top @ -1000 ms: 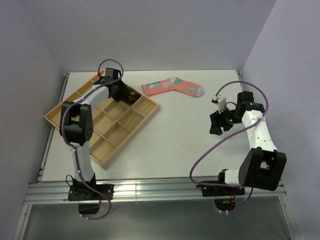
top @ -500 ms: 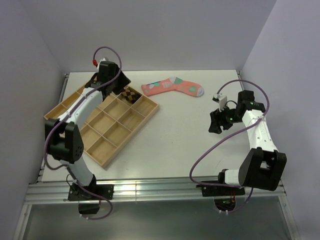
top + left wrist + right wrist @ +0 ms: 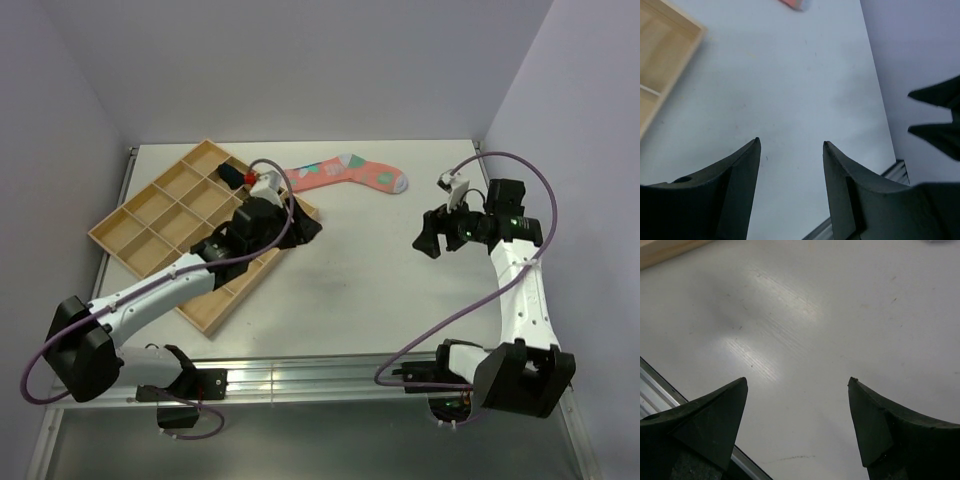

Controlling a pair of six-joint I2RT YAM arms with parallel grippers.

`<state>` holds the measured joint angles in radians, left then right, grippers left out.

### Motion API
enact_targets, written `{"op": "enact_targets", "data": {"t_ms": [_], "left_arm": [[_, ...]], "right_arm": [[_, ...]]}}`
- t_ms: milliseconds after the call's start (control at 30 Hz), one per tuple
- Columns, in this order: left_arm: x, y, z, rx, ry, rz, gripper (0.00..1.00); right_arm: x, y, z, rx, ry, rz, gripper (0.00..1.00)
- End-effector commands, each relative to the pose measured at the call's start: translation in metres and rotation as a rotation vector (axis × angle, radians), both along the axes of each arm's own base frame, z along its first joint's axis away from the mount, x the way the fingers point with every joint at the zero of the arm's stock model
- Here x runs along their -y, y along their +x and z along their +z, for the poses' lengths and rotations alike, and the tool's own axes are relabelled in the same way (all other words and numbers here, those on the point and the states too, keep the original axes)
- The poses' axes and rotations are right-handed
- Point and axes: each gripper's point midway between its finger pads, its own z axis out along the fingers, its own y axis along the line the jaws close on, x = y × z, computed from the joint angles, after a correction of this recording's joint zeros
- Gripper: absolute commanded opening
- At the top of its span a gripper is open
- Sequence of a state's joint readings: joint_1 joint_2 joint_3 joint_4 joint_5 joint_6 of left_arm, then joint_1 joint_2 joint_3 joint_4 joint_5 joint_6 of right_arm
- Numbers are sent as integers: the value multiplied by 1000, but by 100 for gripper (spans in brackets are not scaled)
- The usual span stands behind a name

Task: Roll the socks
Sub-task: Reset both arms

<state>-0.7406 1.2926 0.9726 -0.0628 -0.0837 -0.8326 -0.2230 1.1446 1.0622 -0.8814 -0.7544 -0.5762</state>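
Socks in sight from above: two. One pink sock (image 3: 345, 175) with teal and white patches lies flat on the table (image 3: 380, 290), towards the far edge, just beyond the far right corner of the tray. One small dark navy sock (image 3: 232, 177) sits in a far compartment of the single wooden tray (image 3: 150, 215). The left arm lies across the tray and hides several cells, so no full count of compartments or contents. Arms: two. Left gripper (image 3: 305, 228) is at the tray's right corner. Right gripper (image 3: 424, 236) is well apart from it on the right side, clear of the pink sock.

Left wrist view: left gripper (image 3: 790, 142) has both fingers parted, with bare table between them; released, grasping nothing. One tray corner shows at upper left, and a sliver of pink sock at the top edge. Two dark pointed shapes at the right edge; cannot tell what they are.

Right wrist view: right gripper (image 3: 797, 380) is spread wide over bare table, nothing in it. One strip of tray edge at top left, one metal rail (image 3: 652, 392) at lower left. No sock can be made out here.
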Motion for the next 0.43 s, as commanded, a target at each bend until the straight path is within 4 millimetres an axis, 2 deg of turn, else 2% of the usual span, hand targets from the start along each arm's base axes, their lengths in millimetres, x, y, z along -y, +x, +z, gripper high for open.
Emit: {"op": "enact_targets", "data": {"t_ms": [0,133,400], "left_arm": [[30,-30,19,105,-36,-109,58],[39,-51,16,114,-49,-153,58],[45,-53,14,102,-26,-165,58]], "right_arm": [[-6,10,33,122,54,-22,89],[-4,11,41,157,49,-49,90],[-5,7,48,200,37,-45,92]]}}
